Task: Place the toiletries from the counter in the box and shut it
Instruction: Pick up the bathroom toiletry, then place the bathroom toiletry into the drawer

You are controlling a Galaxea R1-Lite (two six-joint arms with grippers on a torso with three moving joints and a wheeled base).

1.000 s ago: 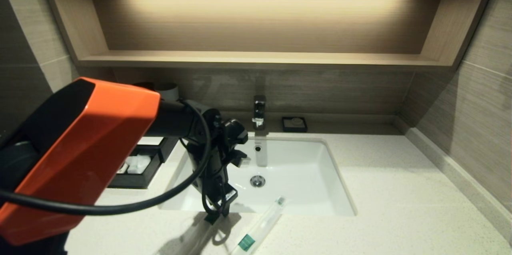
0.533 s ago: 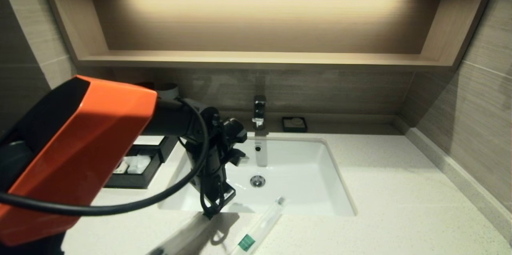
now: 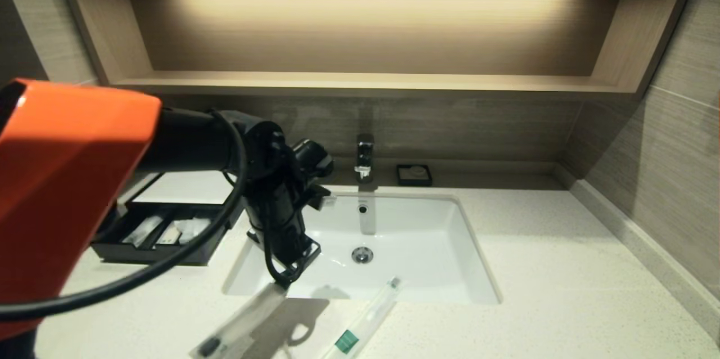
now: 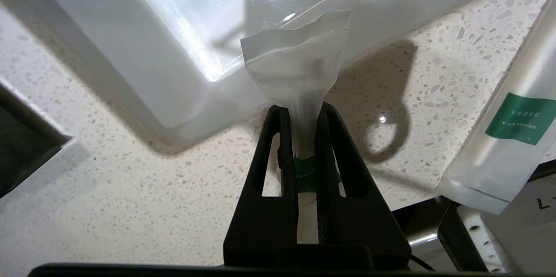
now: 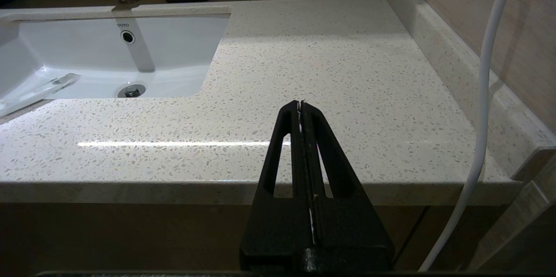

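Box (image 3: pixel 169 187), left of frame: drawer (image 3: pixel 152 238) pulled out, some packets inside, contents hard to read. Left gripper (image 3: pixel 289 274), left of centre over sink (image 3: pixel 444 246) front edge: jaws narrow, clamped on sleeve (image 4: pixel 299 73) with green band; it hangs below gripper, dark tip low, clear of counter (image 3: pixel 562 269). Second sleeve (image 3: pixel 365 319), bottom centre: lies on counter, tip over sink rim. Right gripper (image 5: pixel 302 107), wrist view only: shut, empty, parked off counter edge. Left: held sleeve into drawer, second sleeve, close drawer.
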